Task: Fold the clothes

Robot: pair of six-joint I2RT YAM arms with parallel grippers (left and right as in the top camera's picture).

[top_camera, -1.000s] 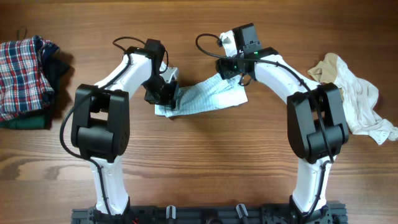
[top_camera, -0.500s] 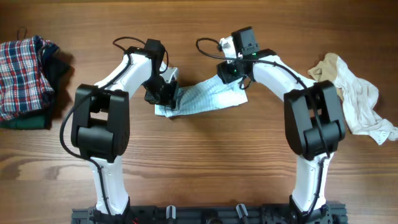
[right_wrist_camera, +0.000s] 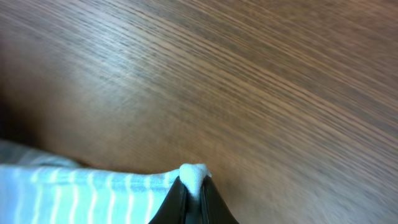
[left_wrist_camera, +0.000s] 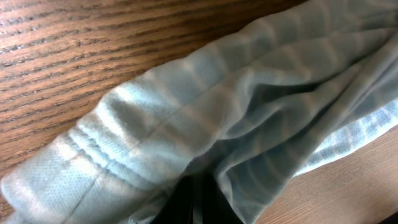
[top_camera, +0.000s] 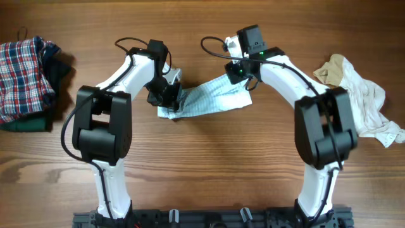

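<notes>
Closed within the last second: right claw [right_wrist_camera: 193, 185], now pinching a white corner of the striped garment [top_camera: 215, 98]. Clamped with the left claw [left_wrist_camera: 196, 198] on the opposite, cuffed end. Stretched between both claws, bunched beside the left. Risks losing the right-hand corner on lifting, with only a hem tip between those fingertips; risks skewed folds if pulled unevenly.

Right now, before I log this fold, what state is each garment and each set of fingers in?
striped garment, crumpled, unfolded, gripped at both ends
left fingers, shut on the striped garment's bunched edge
right fingers, shut on its white corner
plaid garment, folded bundle, far left
dark green garment, lying under the plaid one
cream garments, loose unfolded pile, far right
</notes>
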